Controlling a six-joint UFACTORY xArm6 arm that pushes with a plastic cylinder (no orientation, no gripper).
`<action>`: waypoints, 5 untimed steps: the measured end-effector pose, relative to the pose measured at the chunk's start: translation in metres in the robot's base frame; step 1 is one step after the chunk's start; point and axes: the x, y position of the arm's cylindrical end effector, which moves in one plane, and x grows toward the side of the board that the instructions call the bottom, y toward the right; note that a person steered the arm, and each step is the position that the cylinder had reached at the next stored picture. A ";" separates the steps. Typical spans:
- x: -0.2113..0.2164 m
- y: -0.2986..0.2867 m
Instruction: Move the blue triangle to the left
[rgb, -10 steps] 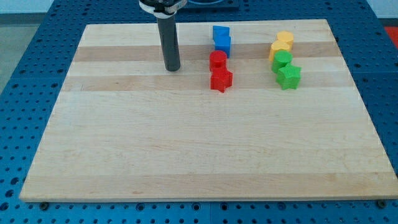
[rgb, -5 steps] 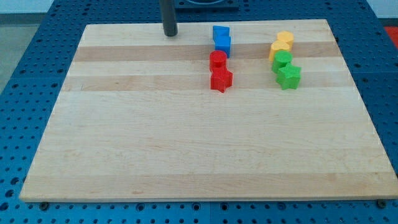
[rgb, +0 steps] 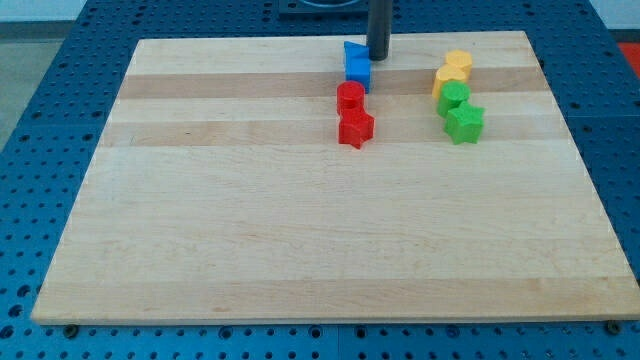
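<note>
Two blue blocks stand touching at the view's top centre: a blue triangle (rgb: 351, 49) behind and a blue block (rgb: 359, 70) in front of it, its shape unclear. My dark rod comes down from the top edge, and my tip (rgb: 378, 57) is just right of the blue triangle, touching or nearly touching it.
A red cylinder (rgb: 350, 97) and a red star (rgb: 355, 128) sit just below the blue blocks. To the right are two yellow blocks (rgb: 453, 72), a green cylinder (rgb: 455, 96) and a green star (rgb: 464, 122). The wooden board (rgb: 300, 230) lies on a blue pegboard.
My tip has moved from left of the blocks up to the top edge, then across to the right side of the blue triangle. The blocks have barely shifted.
</note>
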 end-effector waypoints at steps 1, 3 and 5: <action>-0.001 -0.011; -0.001 -0.071; -0.001 -0.069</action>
